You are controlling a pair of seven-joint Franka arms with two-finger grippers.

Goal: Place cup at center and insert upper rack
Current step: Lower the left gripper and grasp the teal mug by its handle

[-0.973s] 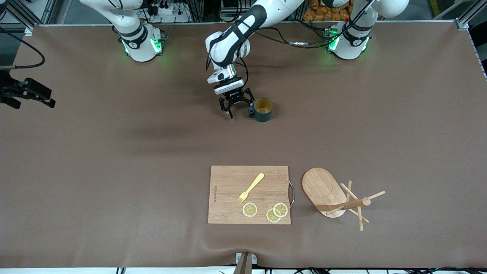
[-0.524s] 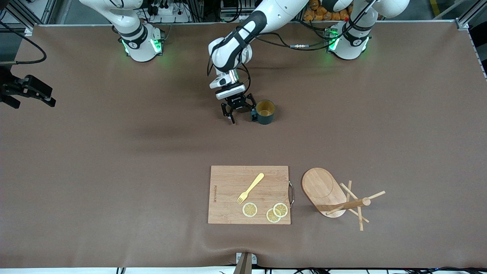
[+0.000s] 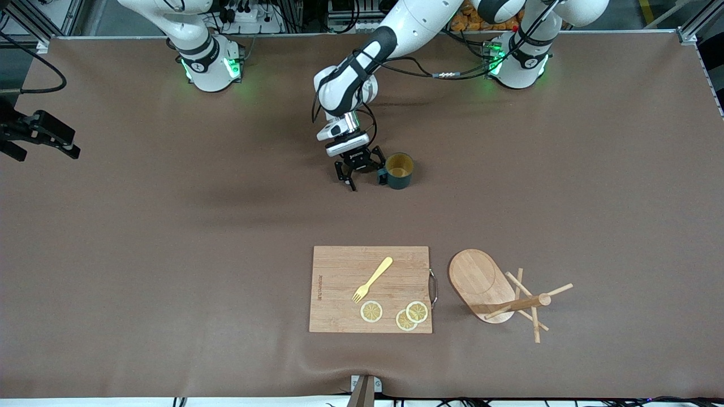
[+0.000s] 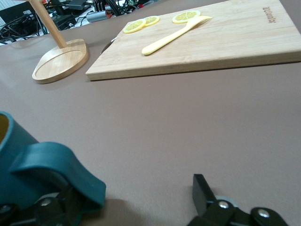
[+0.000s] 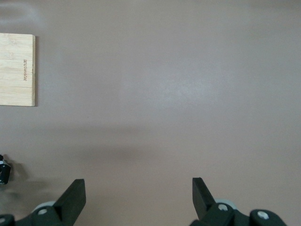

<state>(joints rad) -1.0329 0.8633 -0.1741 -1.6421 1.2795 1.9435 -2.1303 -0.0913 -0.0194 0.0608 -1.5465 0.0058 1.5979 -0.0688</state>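
The cup [image 3: 400, 170] is dark teal with a yellow inside and stands upright on the bare brown covering in the middle of the table. My left gripper [image 3: 367, 176] is down at the table beside it, open. One finger sits at the cup's handle [image 4: 54, 165], the other finger [image 4: 201, 190] stands well apart over bare covering. The cup body [image 4: 14, 160] fills a corner of the left wrist view. The upper rack [image 3: 491, 285] stands upright on its base beside the cutting board, post pointing up. My right gripper [image 5: 138, 188] hangs open and holds nothing.
A wooden cutting board [image 3: 339, 305] lies nearer to the front camera, carrying a yellow fork [image 3: 373, 278] and lemon slices [image 3: 371, 311]. The rack's oval base [image 4: 60, 63] shows past the board [image 4: 221, 37] in the left wrist view. The right arm waits at its end of the table [image 3: 48, 148].
The left gripper and the cup have slid together a little nearer to the front camera and toward the left arm's end. The right arm has barely moved.
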